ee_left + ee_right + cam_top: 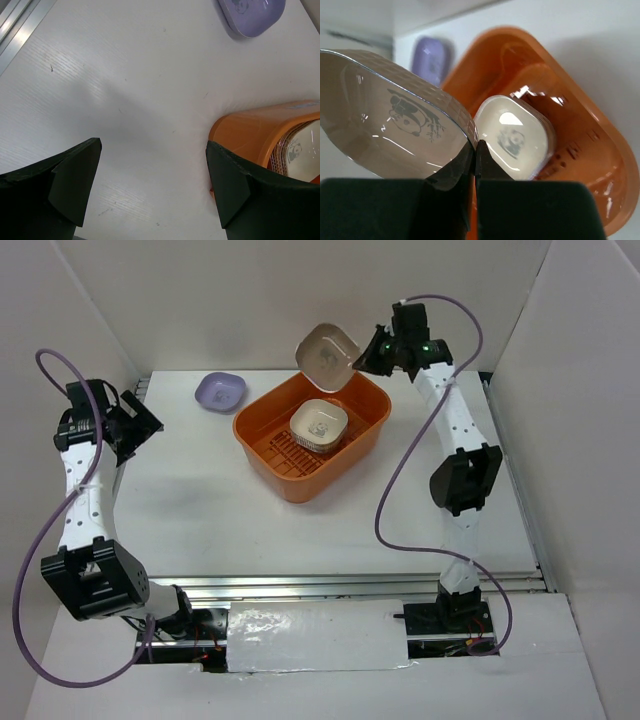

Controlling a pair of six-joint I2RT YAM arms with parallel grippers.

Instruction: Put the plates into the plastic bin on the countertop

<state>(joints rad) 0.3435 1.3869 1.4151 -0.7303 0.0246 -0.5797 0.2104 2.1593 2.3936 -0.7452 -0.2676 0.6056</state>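
Observation:
The orange plastic bin (355, 445) stands mid-table on the white countertop (200, 500). A stack of plates topped by a cream one (319, 424) sits inside it; it also shows in the right wrist view (515, 136). My right gripper (362, 362) is shut on the rim of a brown plate (327, 355), held tilted above the bin's far edge; the right wrist view shows its panda mark (395, 125). A purple plate (220, 391) lies on the countertop left of the bin. My left gripper (145, 427) is open and empty at the far left (152, 185).
White walls enclose the countertop on three sides. A metal rail (330, 585) runs along the front edge. The bin's corner (250, 130) sits well to the right of my left gripper. The right arm's purple cable (400, 480) hangs beside the bin.

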